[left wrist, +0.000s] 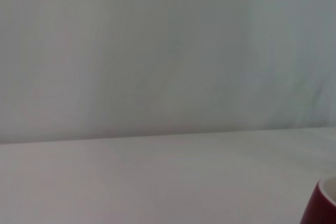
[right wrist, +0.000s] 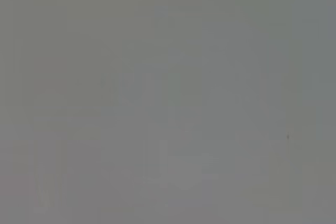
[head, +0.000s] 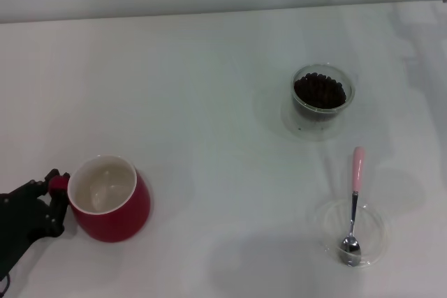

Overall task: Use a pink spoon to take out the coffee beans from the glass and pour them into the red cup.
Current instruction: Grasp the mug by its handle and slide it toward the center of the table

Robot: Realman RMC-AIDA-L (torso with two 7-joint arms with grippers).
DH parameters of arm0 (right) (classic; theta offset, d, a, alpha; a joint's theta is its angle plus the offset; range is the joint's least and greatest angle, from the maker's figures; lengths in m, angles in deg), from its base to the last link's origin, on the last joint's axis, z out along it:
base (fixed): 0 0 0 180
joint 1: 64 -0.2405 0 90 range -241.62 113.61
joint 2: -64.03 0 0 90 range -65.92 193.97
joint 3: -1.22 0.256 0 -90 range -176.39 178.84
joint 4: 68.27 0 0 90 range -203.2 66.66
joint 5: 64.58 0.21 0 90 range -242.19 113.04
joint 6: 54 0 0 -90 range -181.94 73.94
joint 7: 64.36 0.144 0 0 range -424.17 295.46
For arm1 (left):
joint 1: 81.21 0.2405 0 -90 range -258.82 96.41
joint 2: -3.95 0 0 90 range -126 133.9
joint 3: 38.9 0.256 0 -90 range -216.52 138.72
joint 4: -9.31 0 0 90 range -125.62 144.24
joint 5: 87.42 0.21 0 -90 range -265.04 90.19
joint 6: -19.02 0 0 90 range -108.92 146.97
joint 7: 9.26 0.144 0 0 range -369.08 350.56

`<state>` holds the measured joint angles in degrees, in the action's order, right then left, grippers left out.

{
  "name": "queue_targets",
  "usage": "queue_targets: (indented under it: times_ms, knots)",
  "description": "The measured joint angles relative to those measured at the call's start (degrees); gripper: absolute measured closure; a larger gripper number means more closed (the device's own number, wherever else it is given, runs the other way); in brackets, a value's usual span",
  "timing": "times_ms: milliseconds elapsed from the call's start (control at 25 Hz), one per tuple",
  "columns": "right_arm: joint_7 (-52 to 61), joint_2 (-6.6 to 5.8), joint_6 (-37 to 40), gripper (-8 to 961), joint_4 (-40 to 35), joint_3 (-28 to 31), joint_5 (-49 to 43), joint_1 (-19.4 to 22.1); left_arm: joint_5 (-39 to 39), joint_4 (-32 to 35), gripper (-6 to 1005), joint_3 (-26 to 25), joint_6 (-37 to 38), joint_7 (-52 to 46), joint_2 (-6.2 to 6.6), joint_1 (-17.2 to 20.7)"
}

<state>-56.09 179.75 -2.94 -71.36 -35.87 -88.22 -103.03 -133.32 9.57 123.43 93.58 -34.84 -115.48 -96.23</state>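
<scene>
On a white table (head: 209, 102), seen from the head camera, a red cup (head: 110, 198) sits at about eight o'clock with the black left gripper (head: 52, 197) closed around its handle. A glass (head: 322, 95) holding dark coffee beans (head: 319, 90) stands at about two o'clock. A pink spoon (head: 354, 204) lies at about four o'clock with its metal bowl resting in a shallow clear dish (head: 374, 242), well apart from the cup, and only a dark edge of the right arm shows at the top right corner, so I cannot tell whether that gripper is open or closed.
</scene>
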Motion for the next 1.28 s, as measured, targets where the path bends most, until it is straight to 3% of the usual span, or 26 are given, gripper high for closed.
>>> queue_targets:
  times_ms: [280,800,1280]
  knots:
    - [0.1,0.03,0.0,81,0.4,0.0,0.0,0.1,0.0,2.0,872,0.1,-1.2,2.3,-0.03,0.4]
    - [0.1,0.12,0.0,81,0.5,0.0,0.0,-0.2,-1.5,8.0,872,-0.1,-2.0,10.1,-0.10,0.0]
    - [0.2,0.20,0.4,82,0.2,-0.7,0.0,-0.5,-2.7,11.9,872,0.2,-7.1,13.0,-0.24,-4.4]
